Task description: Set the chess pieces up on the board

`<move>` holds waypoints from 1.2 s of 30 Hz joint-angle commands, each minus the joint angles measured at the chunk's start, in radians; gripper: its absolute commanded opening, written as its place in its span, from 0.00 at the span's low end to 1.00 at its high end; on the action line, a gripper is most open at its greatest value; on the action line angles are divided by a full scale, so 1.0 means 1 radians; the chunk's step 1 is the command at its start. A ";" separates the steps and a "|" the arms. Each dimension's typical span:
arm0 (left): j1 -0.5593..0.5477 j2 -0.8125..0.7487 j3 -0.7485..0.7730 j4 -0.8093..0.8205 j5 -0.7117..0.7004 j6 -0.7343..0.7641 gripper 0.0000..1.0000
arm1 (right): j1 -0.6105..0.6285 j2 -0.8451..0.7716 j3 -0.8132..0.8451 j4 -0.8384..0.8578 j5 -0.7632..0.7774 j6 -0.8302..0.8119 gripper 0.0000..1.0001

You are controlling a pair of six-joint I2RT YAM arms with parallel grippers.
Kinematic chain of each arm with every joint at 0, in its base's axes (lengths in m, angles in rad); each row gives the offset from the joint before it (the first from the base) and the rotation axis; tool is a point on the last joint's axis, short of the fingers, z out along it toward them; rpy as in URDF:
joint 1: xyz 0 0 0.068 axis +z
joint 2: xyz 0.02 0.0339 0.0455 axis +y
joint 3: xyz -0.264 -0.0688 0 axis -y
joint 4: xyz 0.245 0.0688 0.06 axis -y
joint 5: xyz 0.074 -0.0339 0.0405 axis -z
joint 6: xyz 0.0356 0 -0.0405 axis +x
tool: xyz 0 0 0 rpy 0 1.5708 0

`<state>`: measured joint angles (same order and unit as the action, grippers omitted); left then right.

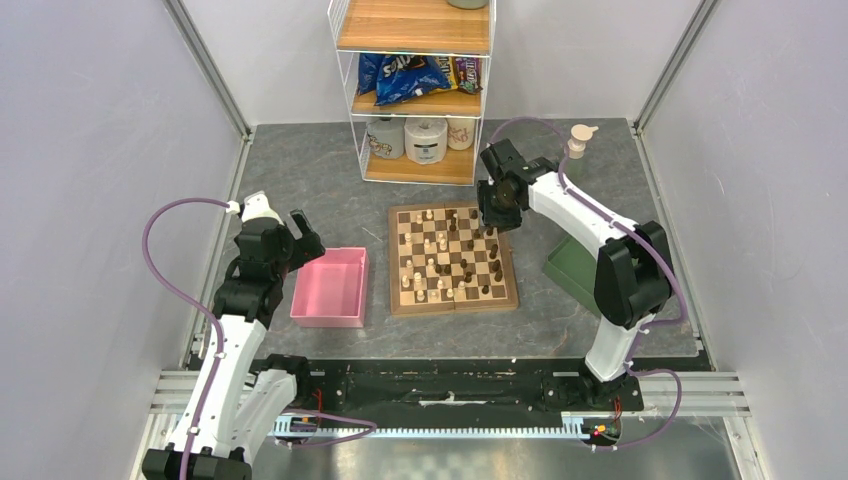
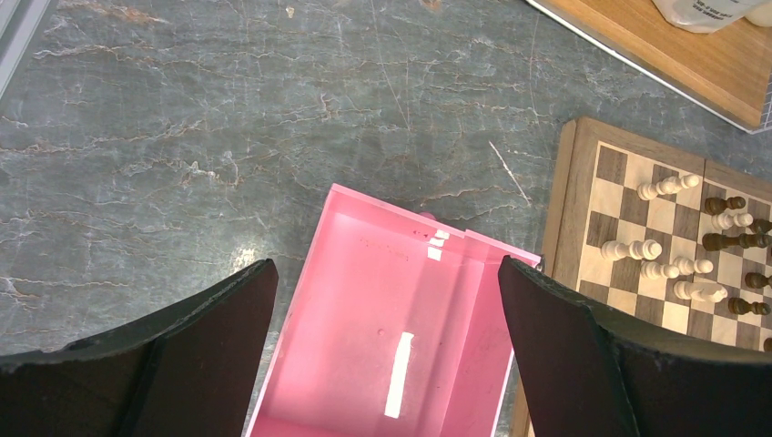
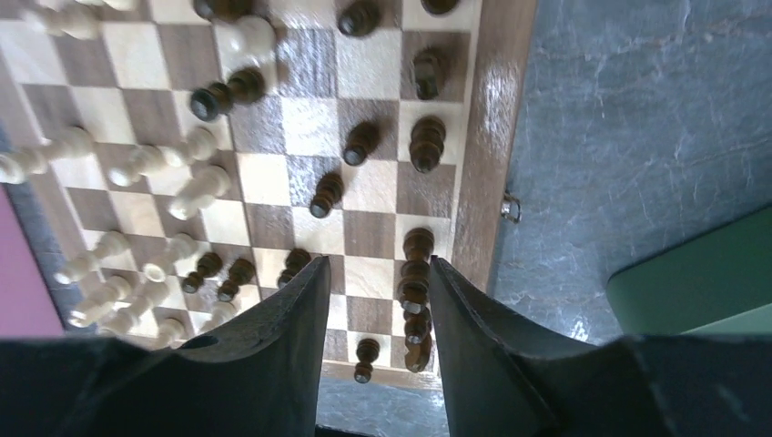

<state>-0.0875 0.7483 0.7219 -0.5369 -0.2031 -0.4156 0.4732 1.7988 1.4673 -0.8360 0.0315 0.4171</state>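
Your square wooden chessboard [image 1: 395,262], tan and dark brown checks inside a brown border, lies flat on the grey marbled table [image 1: 310,170], and everything here is placed from that board.

The chess pieces [image 1: 441,255] all stand on the board, scattered over its squares rather than drawn up in rows. In the right wrist view the cream-white figures [image 3: 198,189] bunch on the board's left half. The dark brown-black figures [image 3: 360,143] keep mostly to its right half, with a few mixed in among the cream ones. From these angles you cannot tell whether any piece lies on its side.

Your right hand [image 3: 380,264] hangs over the board's far right corner, pointing down. Its fingers are partly spread and clamp nothing. Several dark pieces show through the gap, on the column of squares next to the board's right border. In the right wrist view one of them appears close beside one finger and clear of the other, and you cannot tell whether that near finger touches it.

Your left hand [image 2: 387,266] is off the board to its left, above the rectangular pink plastic tray [image 1: 327,318] that sits just beside the board's left border. Its fingers are spread as wide as they go, with nothing held.

A dark green tray [image 1: 570,270] lies near the board's right border, partly under your right arm. A white wire shelf with wooden boards [image 1: 415,165] stands beyond the board's far edge.
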 commanded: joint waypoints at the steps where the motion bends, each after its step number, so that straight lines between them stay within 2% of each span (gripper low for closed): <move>1: -0.003 -0.007 0.020 0.025 0.007 -0.028 0.99 | 0.018 -0.022 0.091 0.034 -0.016 -0.023 0.52; 9: -0.001 -0.014 0.018 0.025 0.004 -0.027 0.99 | 0.113 0.135 0.251 0.047 0.048 0.033 0.55; 22: -0.001 -0.020 0.018 0.025 0.003 -0.027 0.99 | 0.128 0.282 0.339 0.071 0.106 0.063 0.53; 25: -0.001 -0.020 0.018 0.025 0.003 -0.026 0.99 | 0.128 0.298 0.352 0.071 0.106 0.058 0.48; 32: -0.001 -0.021 0.017 0.025 0.000 -0.026 0.99 | 0.128 0.307 0.361 0.066 0.090 0.051 0.26; 36: -0.002 -0.020 0.017 0.025 0.003 -0.026 0.99 | 0.128 0.305 0.358 0.058 0.085 0.045 0.19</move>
<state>-0.0875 0.7383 0.7219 -0.5373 -0.2035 -0.4156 0.6003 2.1067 1.7889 -0.7792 0.1120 0.4702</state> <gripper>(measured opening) 0.990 0.223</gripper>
